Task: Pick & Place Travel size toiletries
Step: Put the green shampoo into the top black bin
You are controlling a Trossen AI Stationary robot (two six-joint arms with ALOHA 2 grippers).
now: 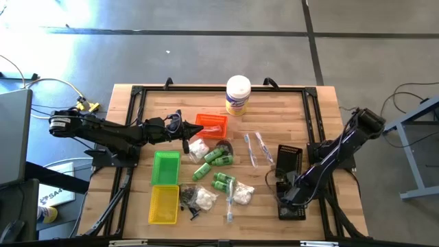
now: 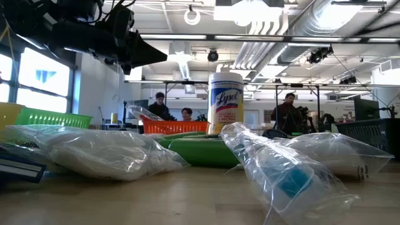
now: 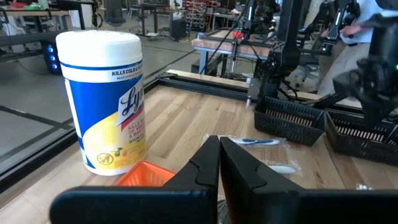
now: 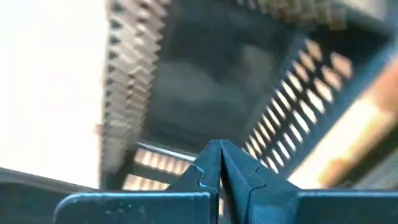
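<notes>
The left gripper (image 1: 184, 134) hangs clenched and empty beside the orange tray (image 1: 212, 124), well above the toiletries (image 1: 212, 171), which lie loose on the table (image 1: 322, 110) between the green tray (image 1: 165, 168) and the black trays (image 1: 289, 159). The nearest piece is a white fluffy bag (image 1: 198, 147), right by the orange tray.

The right gripper (image 4: 220, 163) is also pressed shut with nothing in it, low over the black trays, moving.

To pick well, the left jaws should likely part before descending, come straight down on the bag's bulk instead of its slippery film edge, and avoid nudging the green bottles (image 1: 218, 156) beside it. The canister (image 1: 237, 95) beyond the orange tray should stay untouched.
</notes>
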